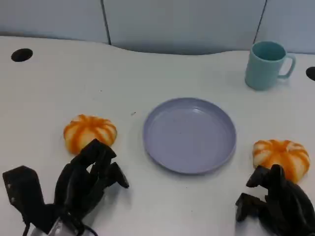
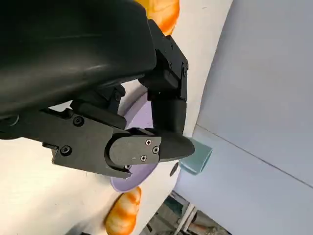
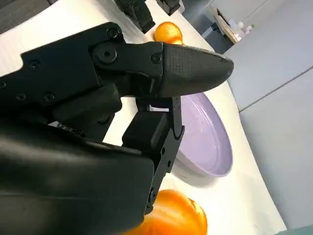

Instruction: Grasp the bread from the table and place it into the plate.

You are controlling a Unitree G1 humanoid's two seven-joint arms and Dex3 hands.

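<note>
Two orange-striped bread rolls sit on the white worktop, one on either side of the lavender plate [image 1: 189, 134]: the left bread [image 1: 89, 131] lies just beside the plate's left rim, the right bread [image 1: 282, 156] just off its right rim, and neither one is in the plate yet, so the job has not really started. The plate is bare, nothing on it. Now the left hand [image 1: 91, 178] hangs on the near side of the left bread, fingers loosely curled and parted, their tips right up by the roll but gripping nothing as far as the head view lets me see; whether they touch it, I cannot tell. Over on the other side, the right hand [image 1: 275, 201] sits on the near side of the right bread, fingers apart and holding nothing, and the right wrist view has that roll close under the hand. A teal mug [image 1: 267, 64] stands well beyond the plate, off its far right edge, out of the way. By my reading, everything is still to do: close on a roll, lift it, carry it over the rim and set it down.
</note>
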